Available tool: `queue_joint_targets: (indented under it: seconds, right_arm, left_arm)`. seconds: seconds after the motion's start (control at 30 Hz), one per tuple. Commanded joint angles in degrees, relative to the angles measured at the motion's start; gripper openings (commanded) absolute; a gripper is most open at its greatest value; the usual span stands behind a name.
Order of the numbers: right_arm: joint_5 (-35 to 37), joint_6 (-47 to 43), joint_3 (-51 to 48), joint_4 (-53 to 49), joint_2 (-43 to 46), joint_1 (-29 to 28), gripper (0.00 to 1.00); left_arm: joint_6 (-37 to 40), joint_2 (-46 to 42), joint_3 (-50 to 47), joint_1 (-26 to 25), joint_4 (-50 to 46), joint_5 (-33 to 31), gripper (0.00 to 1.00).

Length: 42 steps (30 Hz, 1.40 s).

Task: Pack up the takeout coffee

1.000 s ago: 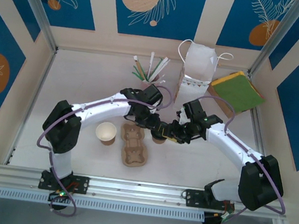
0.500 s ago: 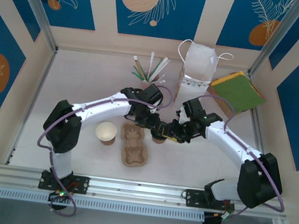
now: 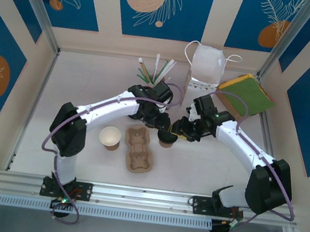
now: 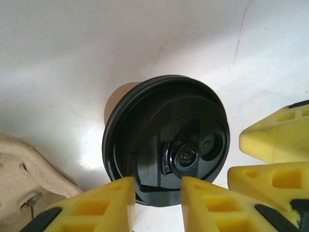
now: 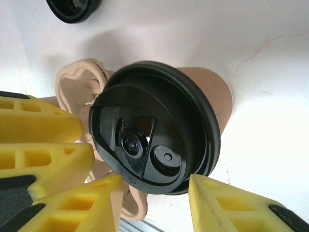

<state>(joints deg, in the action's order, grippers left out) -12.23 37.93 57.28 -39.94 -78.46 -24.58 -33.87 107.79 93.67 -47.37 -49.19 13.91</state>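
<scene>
We see the left gripper (image 4: 157, 186) and right gripper (image 5: 155, 181) parted at the takeout coffee (image 3: 166, 140), gripping nothing. With 2 grippers crowding 1 cup, we risk toppling it.

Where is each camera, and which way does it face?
Top external: fixed above and behind the arms, looking down on the table; both arms show, left gripper and right gripper at the takeout coffee.
Left wrist: on the left arm, looking down on the coffee's lid; its own fingers at bottom, the right gripper's at right.
Right wrist: on the right arm, looking down on that lid; own fingers at bottom, the left gripper's at left.
Shared: all three show the coffee and the tray.
</scene>
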Motion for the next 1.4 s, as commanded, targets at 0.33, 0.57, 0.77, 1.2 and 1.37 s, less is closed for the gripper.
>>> queue_joint_targets:
  seconds: [0.33,0.57,0.77,1.2,1.37]
  right_arm:
    - [2.1,-3.5,4.6,-1.8,-5.3,1.5,0.41]
    - [2.7,-4.6,6.0,-1.4,-8.4,1.7,0.41]
    - [2.7,-5.1,4.6,-0.3,-9.8,1.8,0.36]
    - [2.5,-4.0,-1.1,1.4,-9.2,1.6,0.33]
    - [2.6,-4.0,0.0,0.5,-7.6,1.6,0.34]
  left_arm:
    - [4.2,4.1,4.7,1.3,-4.3,-1.9,0.30]
    - [5.0,5.2,5.3,1.3,-4.9,-2.4,0.29]
    - [5.1,6.0,3.5,1.3,-4.5,-2.7,0.26]
    - [3.6,5.0,-3.4,1.2,-1.3,-1.9,0.25]
    - [3.3,3.9,-2.3,1.2,-1.6,-1.7,0.25]
